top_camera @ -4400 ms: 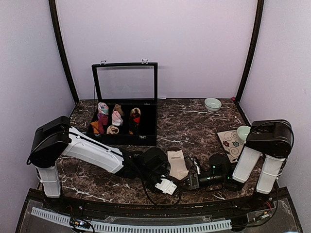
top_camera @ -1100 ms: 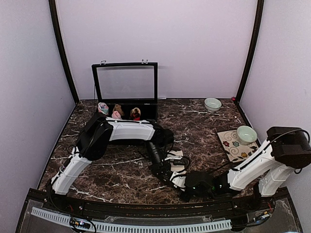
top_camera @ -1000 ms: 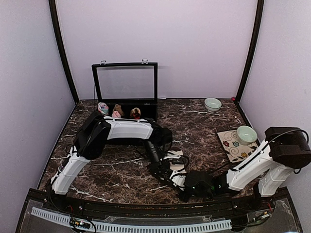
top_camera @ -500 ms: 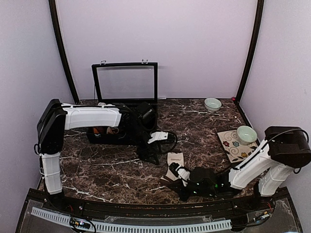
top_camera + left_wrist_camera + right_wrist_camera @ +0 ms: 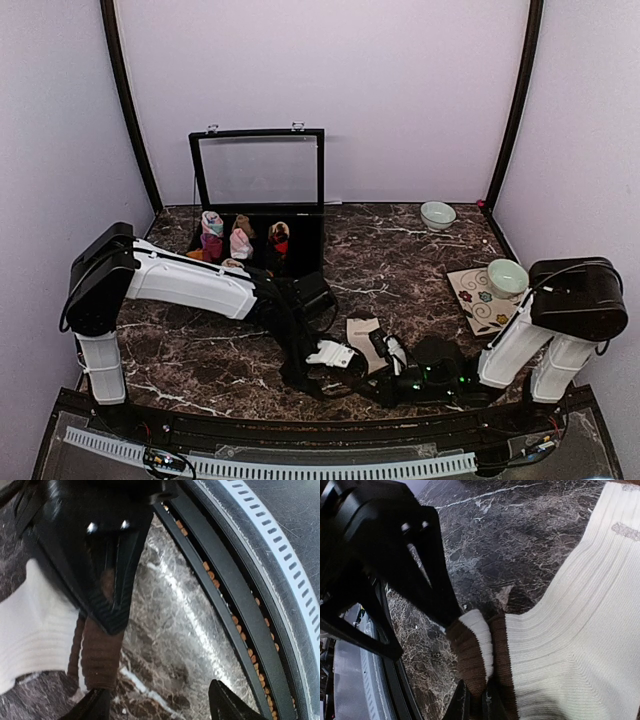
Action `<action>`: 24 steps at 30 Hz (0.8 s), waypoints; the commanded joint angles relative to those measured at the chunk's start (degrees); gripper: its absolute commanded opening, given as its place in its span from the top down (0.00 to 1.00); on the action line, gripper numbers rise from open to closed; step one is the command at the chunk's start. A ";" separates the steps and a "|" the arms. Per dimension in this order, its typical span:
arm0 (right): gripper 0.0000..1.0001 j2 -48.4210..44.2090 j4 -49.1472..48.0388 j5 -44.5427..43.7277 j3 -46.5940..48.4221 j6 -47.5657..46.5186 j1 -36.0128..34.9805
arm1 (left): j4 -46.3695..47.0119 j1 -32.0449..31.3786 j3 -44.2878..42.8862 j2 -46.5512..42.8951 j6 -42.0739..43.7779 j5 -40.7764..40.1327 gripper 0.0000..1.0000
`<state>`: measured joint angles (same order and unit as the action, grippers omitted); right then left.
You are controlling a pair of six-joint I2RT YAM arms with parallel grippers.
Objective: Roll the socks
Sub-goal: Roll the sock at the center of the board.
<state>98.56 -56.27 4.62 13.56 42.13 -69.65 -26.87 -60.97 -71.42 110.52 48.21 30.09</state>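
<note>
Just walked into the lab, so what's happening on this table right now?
Both arms are working on a cream sock lying near the front edge of the table. The right hand is pinching its brown cuff, while the left hand hovers open beside it. The sock is not yet rolled.

You have, on the marble table point(image 5: 400, 250):
- One black case point(image 5: 308, 238), glass lid point(image 5: 260, 170) raised, with rolled sock bundles point(image 5: 241, 243) inside.
- Right of the case, a pale bowl point(image 5: 437, 214).
- Farther right and nearer you, a floral mat point(image 5: 468, 300) bearing a cup point(image 5: 507, 275).

Cream sock point(image 5: 570, 645) has a brown cuff point(image 5: 470, 657); table point(image 5: 485, 545) is dark white-veined marble.
</note>
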 commanded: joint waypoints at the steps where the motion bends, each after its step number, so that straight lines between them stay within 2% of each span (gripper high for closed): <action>1: 1.00 5.42 13.06 7.12 -4.15 3.75 1.56 | 6.42 -1.21 -0.18 -1.67 0.94 -2.73 0.32; 13: 1.00 10.05 8.27 12.75 -5.49 6.11 6.02 | 13.20 -4.65 2.16 -2.59 1.98 -7.43 0.36; 17: 1.00 10.86 6.03 12.71 -6.60 8.31 7.23 | 12.78 -4.68 3.25 -4.08 3.55 -8.17 0.38; 24: 1.00 15.82 -0.44 15.94 -6.98 11.66 8.55 | 14.85 -5.47 5.04 -2.96 5.33 -9.35 0.49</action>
<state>107.02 -72.93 19.07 10.07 50.68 -61.78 -13.32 -65.87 -68.03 109.36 51.83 22.04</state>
